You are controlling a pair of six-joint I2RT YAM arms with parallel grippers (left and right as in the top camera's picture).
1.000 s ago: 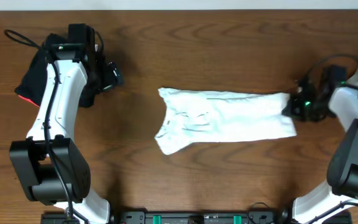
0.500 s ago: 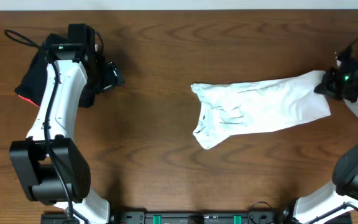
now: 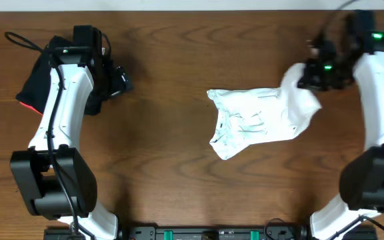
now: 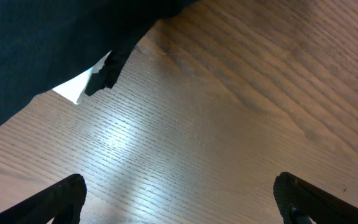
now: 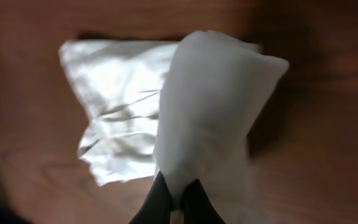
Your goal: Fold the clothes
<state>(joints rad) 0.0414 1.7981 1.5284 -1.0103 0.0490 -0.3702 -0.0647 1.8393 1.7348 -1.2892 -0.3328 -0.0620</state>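
— Starting with the left gripper (image 4: 179, 208): spread wide, gripping nothing, hovering low over bare wood of the table (image 4: 229, 124).

— Anything close by?

— Just beyond it, toward the far-left edge, a black garment (image 3: 35, 83) with a red-orange edge. In the wrist view, a small white tag (image 4: 76, 90) peeking out beneath the dark hem.

— Touching that fabric?

— Apart from it, going by the wrist view.

— Further right?

— Open wood across the middle, then the white T-shirt (image 3: 255, 123), right of centre and well apart from the black garment.

— Lying how?

— Bunched into a rumpled band. Long axis running left to right, tilted slightly, right end farther back than the left. Left end flat on the wood, with a ragged near-left corner pointing toward the robot's base. Right end raised off the surface, pointing up toward the far-right corner. Only plain white cloth with grey creases on show.

— And the right gripper (image 5: 176, 202)?

— Pinched together on that raised right end, hanging above the far-right part of the table. Seen from its own wrist camera: a smooth white fold draping down from the dark fingertips, partly covering the crumpled part flat on the wood below.
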